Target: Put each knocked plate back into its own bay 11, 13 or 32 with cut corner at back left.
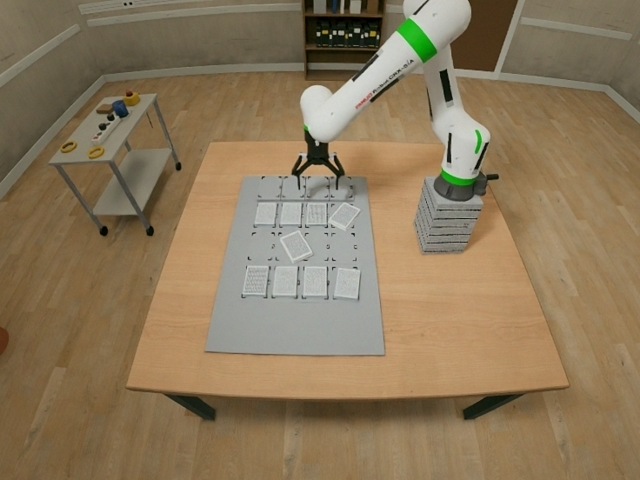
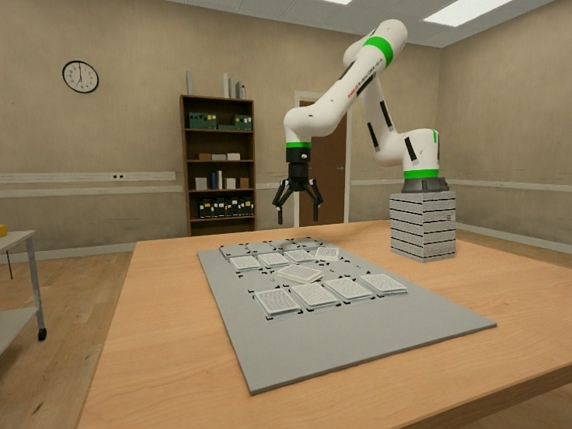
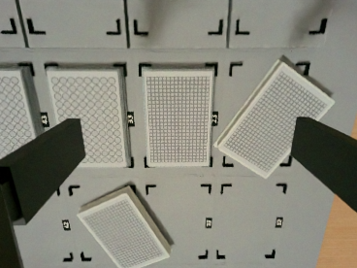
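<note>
Three to reseat.
The wide-spread tool (image 1: 318,188) (image 2: 298,221) (image 3: 188,137) should match the skewed bay-13 plate's (image 1: 344,216) (image 2: 327,252) (image 3: 274,118) angle before descending around it.

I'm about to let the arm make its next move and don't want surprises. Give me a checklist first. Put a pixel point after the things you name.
1. Claw (image 1: 317,188) (image 2: 298,222) (image 3: 188,137) open, holding nothing: ok.
2. Bay 13's plate (image 1: 344,216) (image 2: 327,252) (image 3: 276,118) square in its corners: not ok, turned across them.
3. Bay 32's plate (image 1: 296,246) (image 2: 299,273) (image 3: 123,228) seated: not ok, askew.
4. Bay 11's plate (image 1: 346,283) (image 2: 383,283) seated: not ok, slightly turned.
5. Bay 23's plate (image 1: 316,213) (image 2: 299,256) (image 3: 178,118) square in its corners: ok.
6. Cut corners all back left: cannot tell, too small.
</note>
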Tool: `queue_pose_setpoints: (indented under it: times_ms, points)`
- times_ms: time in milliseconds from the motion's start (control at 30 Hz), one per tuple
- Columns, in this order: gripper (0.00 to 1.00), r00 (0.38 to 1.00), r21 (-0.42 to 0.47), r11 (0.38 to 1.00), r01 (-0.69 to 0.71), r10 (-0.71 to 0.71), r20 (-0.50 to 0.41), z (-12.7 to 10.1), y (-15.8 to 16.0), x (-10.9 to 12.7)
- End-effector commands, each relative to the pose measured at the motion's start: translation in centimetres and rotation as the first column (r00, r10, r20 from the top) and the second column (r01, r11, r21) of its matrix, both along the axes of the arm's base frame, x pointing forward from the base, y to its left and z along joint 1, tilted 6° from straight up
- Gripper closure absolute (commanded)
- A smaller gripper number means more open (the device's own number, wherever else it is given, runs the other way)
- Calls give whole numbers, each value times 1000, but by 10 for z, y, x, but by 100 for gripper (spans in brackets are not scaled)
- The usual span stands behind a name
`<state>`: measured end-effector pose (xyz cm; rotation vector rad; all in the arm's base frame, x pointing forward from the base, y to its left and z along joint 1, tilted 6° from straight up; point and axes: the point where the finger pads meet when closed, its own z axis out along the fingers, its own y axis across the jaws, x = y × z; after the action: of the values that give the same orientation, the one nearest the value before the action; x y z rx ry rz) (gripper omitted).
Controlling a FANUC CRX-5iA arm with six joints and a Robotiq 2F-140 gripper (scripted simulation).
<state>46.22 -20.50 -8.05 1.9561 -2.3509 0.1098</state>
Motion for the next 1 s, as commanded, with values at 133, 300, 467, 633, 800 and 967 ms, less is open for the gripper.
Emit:
queue_pose_setpoints:
  times_ms: [133, 300, 467, 633, 800, 967]
  points:
    - [0, 1000, -1, 1000, 0, 0, 2, -2, 28, 6]
    - [0, 1000, -1, 1000, 0, 0, 2, -4, 47, 10]
    - [0, 1000, -1, 1000, 0, 0, 2, -6, 59, 12]
    - [0, 1000, -1, 1000, 0, 0, 2, -8, 78, 16]
    - [0, 1000, -1, 1000, 0, 0, 2, -10, 98, 19]
    - [0, 1000, -1, 1000, 0, 0, 2, -12, 118, 23]
